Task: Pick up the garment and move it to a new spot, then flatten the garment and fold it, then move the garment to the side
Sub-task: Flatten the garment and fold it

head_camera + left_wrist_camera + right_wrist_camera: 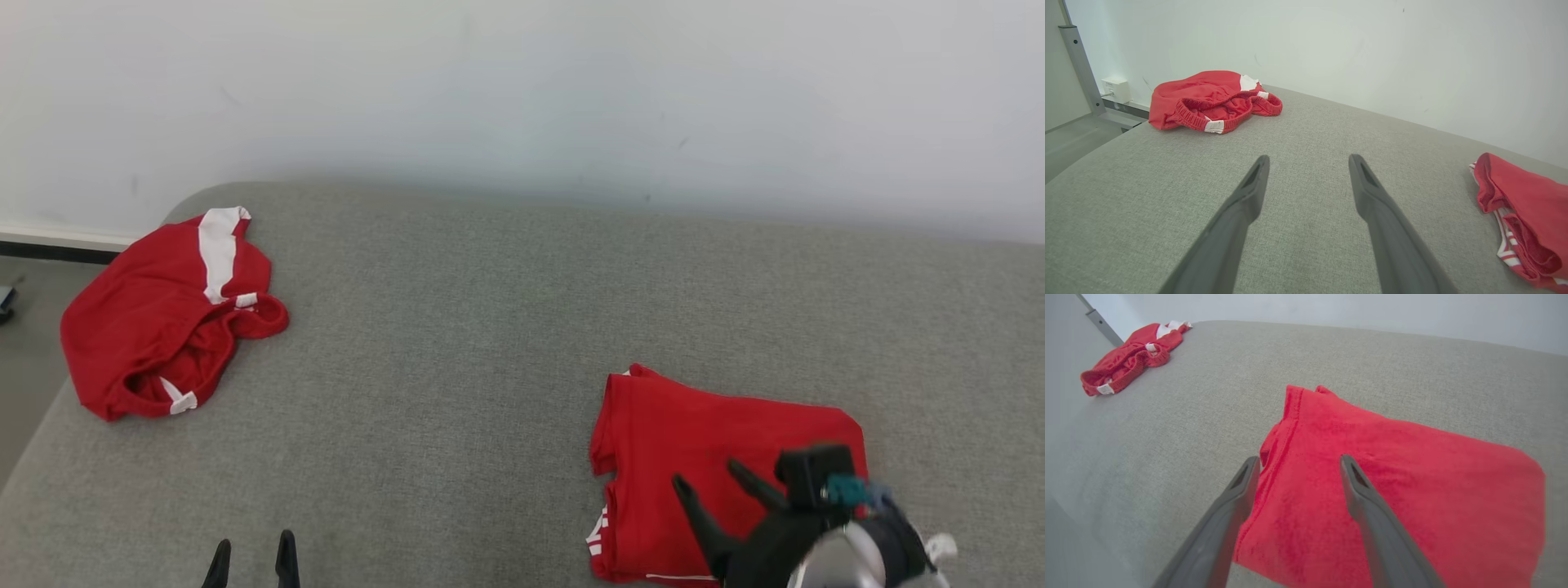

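A folded red garment (702, 433) with white stripes at its edge lies flat at the near right of the grey fabric surface (457, 327). My right gripper (704, 474) hovers just above the garment's near left part, open, with nothing between its fingers. In the right wrist view the same garment (1412, 465) spreads under the open right gripper (1299, 458). My left gripper (255, 541) stands open over bare grey fabric at the near left, well clear of the cloth. In the left wrist view the left gripper (1309, 157) is open and the garment (1531, 204) lies at the right edge.
A second red garment (155, 327) with white trim lies crumpled at the far left corner, also seen as the bunched red garment (1208, 98) (1126, 359). A pale wall runs behind the surface. Floor drops off left, with a white wall box (1116, 90) and metal post (1079, 65).
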